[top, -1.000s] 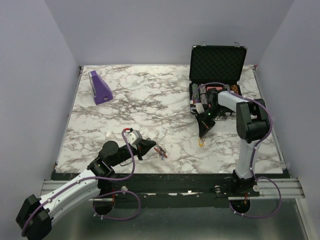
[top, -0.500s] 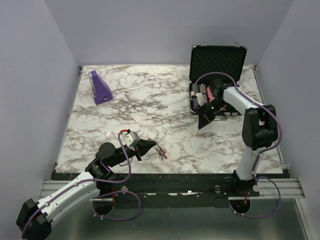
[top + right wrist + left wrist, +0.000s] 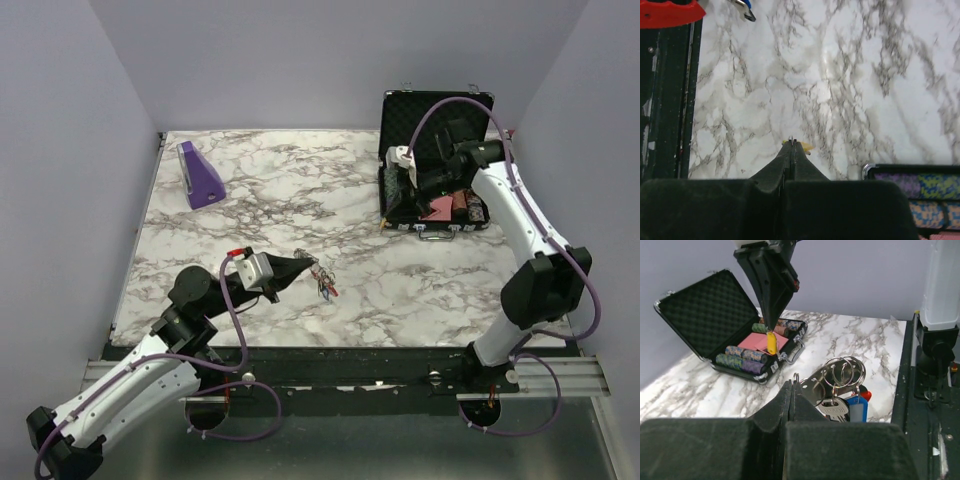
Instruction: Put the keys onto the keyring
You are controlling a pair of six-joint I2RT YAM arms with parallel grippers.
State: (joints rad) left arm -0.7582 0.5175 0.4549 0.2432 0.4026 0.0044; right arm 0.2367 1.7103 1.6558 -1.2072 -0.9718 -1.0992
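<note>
My left gripper (image 3: 292,270) is shut on a thin ring of the keyring (image 3: 322,283) and holds it high above the table near the front. In the left wrist view the gripper (image 3: 792,384) pinches the ring; several metal rings (image 3: 845,370), a silver key, a blue key (image 3: 856,409), a grey tag (image 3: 814,387) and a red piece (image 3: 865,394) hang beyond it. My right gripper (image 3: 395,197) is shut on the yellow key (image 3: 771,342), high above the table beside the case. The right wrist view shows the gripper (image 3: 793,143) with the yellow head (image 3: 804,147) poking out.
An open black case (image 3: 435,125) with poker chips (image 3: 742,360) and pink cards stands at the back right. A purple wedge (image 3: 200,175) sits at the back left. The black front rail (image 3: 667,100) borders the marble table.
My right arm has lifted the yellow key off the table and swung back and up toward the case. My left gripper has raised the keyring and moved slightly away from the front edge.
</note>
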